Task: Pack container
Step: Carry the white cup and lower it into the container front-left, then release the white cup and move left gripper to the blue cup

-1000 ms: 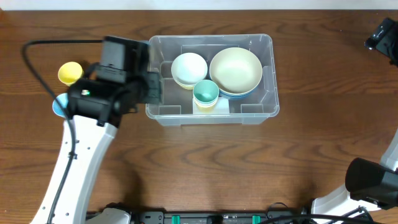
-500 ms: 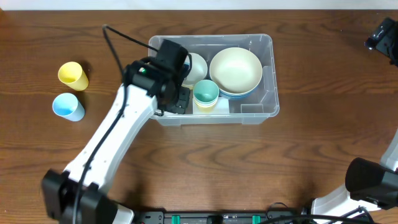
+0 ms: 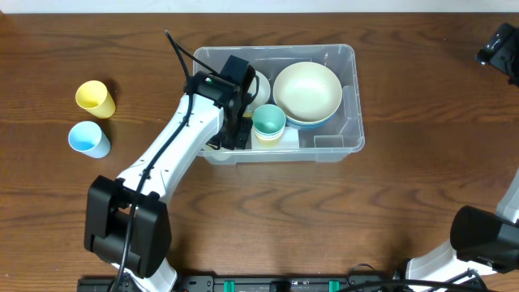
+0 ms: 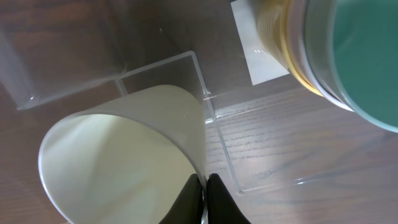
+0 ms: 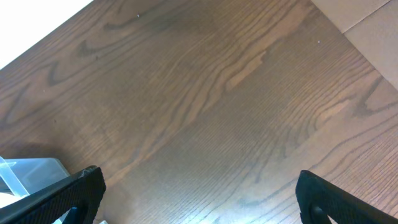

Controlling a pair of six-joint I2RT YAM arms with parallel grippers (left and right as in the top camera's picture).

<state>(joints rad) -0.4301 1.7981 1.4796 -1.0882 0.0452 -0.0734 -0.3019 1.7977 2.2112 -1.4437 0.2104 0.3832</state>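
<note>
- the left gripper [image 4: 203,198] has its jaws pressed together on the wall of a pale cup [image 4: 118,162], one finger inside the rim and one outside.
- the pale cup lies tilted, its mouth facing the wrist camera, within the near-left part of the container [image 3: 350,105]; whether it touches the floor of the bin is hard to judge from here.
- just beside it stands a teal cup [image 3: 268,120] nested in a yellowish cup [image 4: 280,37], with a white label [image 4: 258,53] next to them.
- further in, a small white bowl [image 3: 259,85] is partly hidden by the left arm, and a large cream bowl [image 3: 306,89] rests in a blue bowl [image 3: 312,123].
- the container sits at the middle of the far half of the wooden table [image 3: 405,203].
- a loose yellow cup [image 3: 95,98] and a light blue cup [image 3: 87,139] stand on the table, well apart from the bin on its left.
- the right gripper [image 5: 202,196] hangs over bare wood with its jaws wide apart, holding nothing.
</note>
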